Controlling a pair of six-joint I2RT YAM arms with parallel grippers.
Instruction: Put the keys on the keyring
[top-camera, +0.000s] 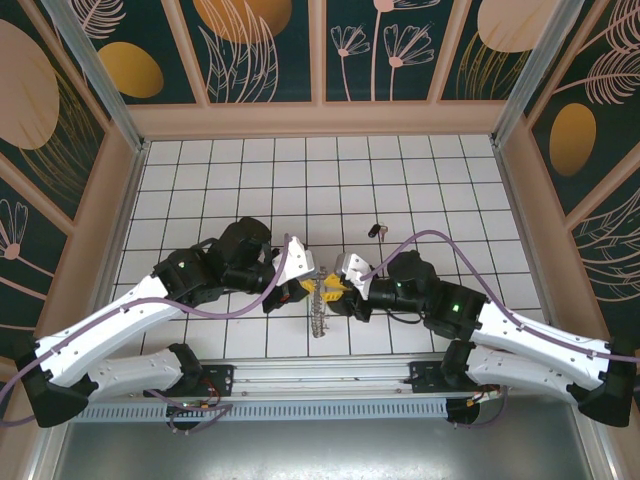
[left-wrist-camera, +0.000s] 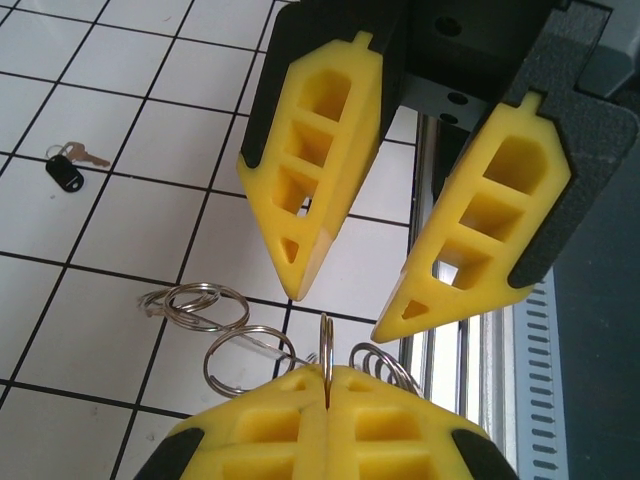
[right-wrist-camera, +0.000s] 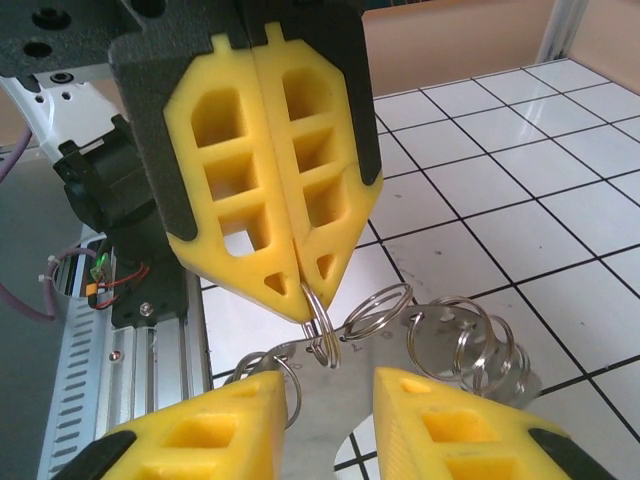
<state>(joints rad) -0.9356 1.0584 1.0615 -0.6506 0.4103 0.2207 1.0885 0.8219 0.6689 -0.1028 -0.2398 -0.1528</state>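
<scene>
Currently the left gripper (left-wrist-camera: 328, 378) is clamped fully shut on one ring of the keyring (right-wrist-camera: 465, 345), whose other rings are strung out beside both grippers. The right gripper (right-wrist-camera: 330, 382) is held part-open with nothing gripped (a flat metal piece (right-wrist-camera: 318, 405) is seen in its gap, contact unclear). The keys (left-wrist-camera: 66, 172) are seen lying on the tiled table (left-wrist-camera: 150, 230), well apart from the keyring.

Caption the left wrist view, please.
Left gripper shut on a link of the keyring, right gripper open facing it, keys apart on the tiles.
</scene>
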